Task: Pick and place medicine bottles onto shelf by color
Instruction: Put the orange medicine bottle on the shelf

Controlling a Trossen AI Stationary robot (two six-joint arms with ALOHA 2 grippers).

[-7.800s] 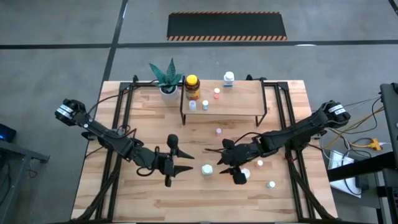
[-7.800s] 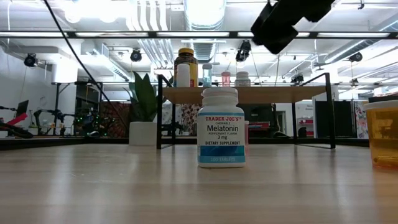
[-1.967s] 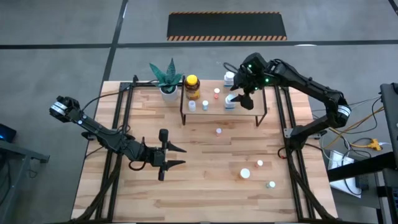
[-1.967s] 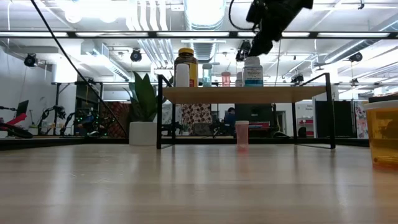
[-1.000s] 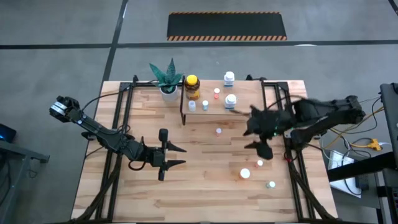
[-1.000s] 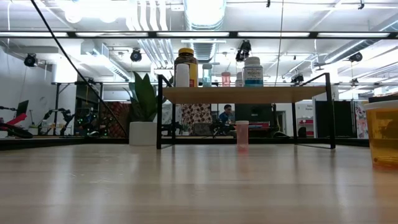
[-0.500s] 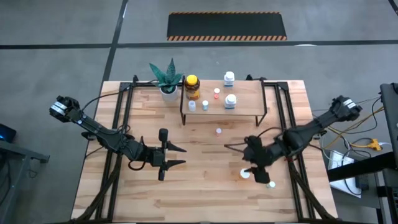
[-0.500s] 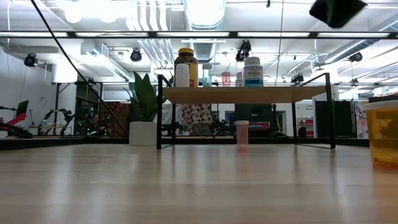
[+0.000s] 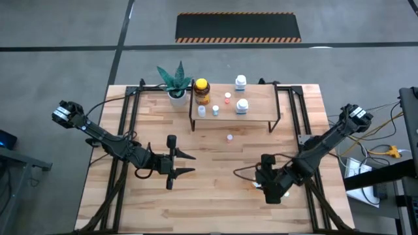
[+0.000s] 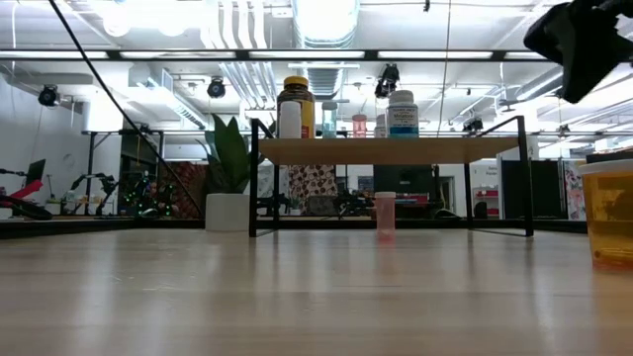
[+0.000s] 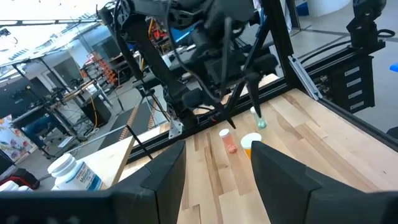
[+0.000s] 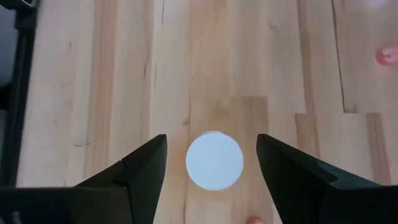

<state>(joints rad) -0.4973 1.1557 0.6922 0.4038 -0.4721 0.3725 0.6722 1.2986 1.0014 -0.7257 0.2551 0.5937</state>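
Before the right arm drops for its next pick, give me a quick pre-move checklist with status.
1. Right end effector open: ok, fingers spread wide.
2. Target lined up: ok, white-capped bottle sits between the fingers in the right wrist view.
3. Target upright: ok, its round cap faces the camera.
4. Neighbours clear: cannot tell, a pink-capped bottle lies off to one side and something reddish shows at the frame edge.
5. Left end effector out of the way: ok, parked open over the table's left half.
6. Space on the shelf: ok, bare board at its right end.

The desk is seen from straight overhead, and level from its surface. The shelf is shared by both. Close oblique wrist views are added.
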